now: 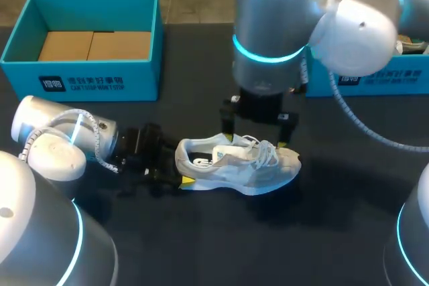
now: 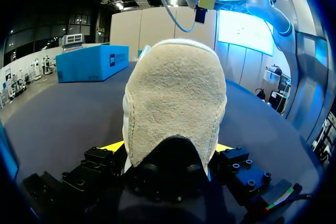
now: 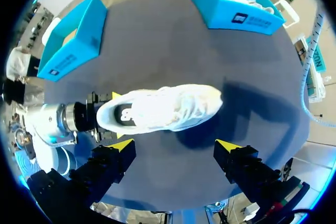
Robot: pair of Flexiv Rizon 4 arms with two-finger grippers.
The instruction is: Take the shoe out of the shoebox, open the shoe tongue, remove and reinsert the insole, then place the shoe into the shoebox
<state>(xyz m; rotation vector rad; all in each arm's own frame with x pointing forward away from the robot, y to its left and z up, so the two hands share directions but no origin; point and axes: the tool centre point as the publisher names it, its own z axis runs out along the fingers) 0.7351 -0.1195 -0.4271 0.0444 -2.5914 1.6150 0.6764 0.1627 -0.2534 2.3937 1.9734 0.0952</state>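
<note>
White, one shoe [image 1: 238,165] is clamped at its heel by the left gripper [image 2: 170,148]; the right gripper [image 3: 174,144] is held spread above. Two blue boxes are seen: left shoebox [image 1: 80,75], right shoebox [image 1: 382,78].

The shoe [image 1: 238,164] has a white, matt cloth upper with cloth laces; its heel panel [image 2: 173,98] is beige, rough and suede-like. The far-left shoebox [image 1: 87,82] is smooth matt teal card, with brown card inside. The desk [image 1: 221,246] is dark and matt. The right arm [image 1: 275,11] shell is smooth, glossy silver.
</note>
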